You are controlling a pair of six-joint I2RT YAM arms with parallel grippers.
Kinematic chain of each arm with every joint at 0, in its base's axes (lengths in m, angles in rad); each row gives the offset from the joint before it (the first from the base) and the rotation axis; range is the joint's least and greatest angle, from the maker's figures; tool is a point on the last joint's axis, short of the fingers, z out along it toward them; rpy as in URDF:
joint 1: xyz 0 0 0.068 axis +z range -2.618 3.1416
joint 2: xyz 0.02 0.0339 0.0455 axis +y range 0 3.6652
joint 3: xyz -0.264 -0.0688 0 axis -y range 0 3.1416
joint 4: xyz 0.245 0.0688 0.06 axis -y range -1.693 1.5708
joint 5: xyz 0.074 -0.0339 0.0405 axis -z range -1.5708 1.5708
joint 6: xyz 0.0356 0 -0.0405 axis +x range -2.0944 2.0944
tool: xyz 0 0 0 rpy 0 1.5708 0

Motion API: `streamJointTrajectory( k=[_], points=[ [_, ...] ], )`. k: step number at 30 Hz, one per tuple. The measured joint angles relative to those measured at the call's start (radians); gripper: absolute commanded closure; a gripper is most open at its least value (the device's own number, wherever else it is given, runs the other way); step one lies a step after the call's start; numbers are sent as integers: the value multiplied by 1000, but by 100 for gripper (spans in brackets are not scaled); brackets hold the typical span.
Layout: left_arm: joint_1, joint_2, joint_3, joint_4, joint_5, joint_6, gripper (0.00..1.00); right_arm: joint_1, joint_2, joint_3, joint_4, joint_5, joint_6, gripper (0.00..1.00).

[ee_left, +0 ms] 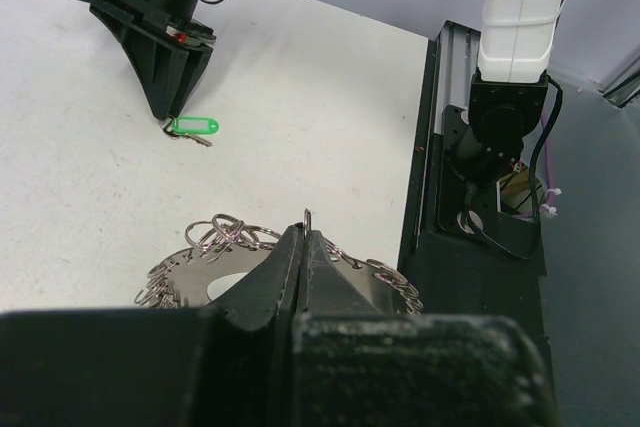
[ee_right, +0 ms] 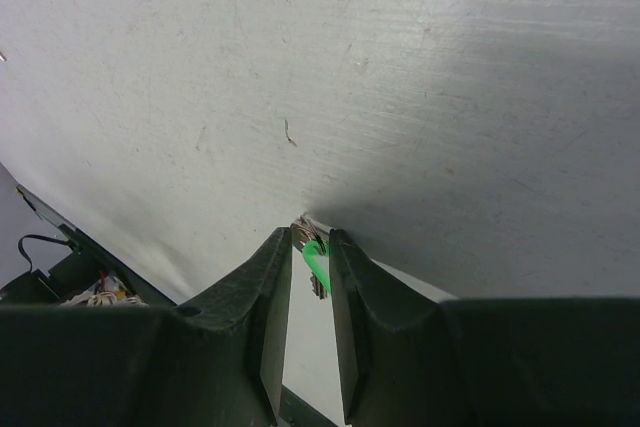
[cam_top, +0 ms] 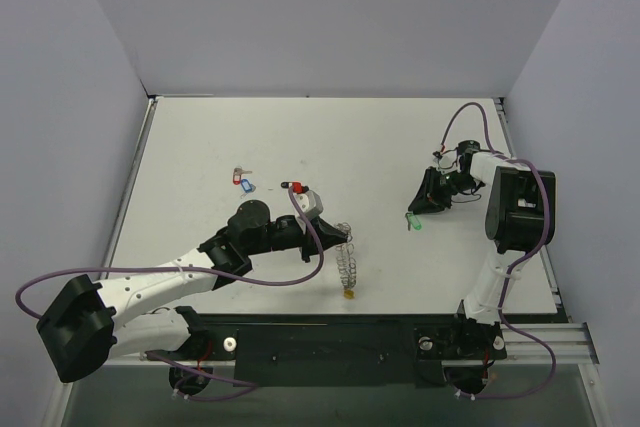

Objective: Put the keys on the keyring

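My left gripper [cam_top: 336, 238] is shut on the keyring [cam_top: 347, 265], pinching one small loop at its rim. The ring hangs on edge over the table, its yellow tag [cam_top: 348, 294] at the bottom. In the left wrist view the keyring [ee_left: 200, 269] spreads out behind the closed left gripper [ee_left: 305, 232]. A green key [cam_top: 414, 221] lies on the table at the tips of my right gripper [cam_top: 413, 210]. The right wrist view has the green key [ee_right: 316, 259] in the narrow gap between the slightly parted fingers of the right gripper [ee_right: 308, 237]. The left wrist view shows the green key [ee_left: 194, 127] flat on the table.
A blue key [cam_top: 243, 184] and a red key [cam_top: 297, 187] lie on the table behind the left arm. The black rail [ee_left: 440, 147] with the right arm's base runs along the near table edge. Grey walls close in the table.
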Motion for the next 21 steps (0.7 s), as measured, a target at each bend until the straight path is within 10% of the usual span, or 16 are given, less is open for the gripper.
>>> streamJointTrajectory(
  k=[21],
  points=[
    [0, 0, 0, 0, 0, -3, 100, 27, -1, 15, -16, 63, -4, 89]
  ],
)
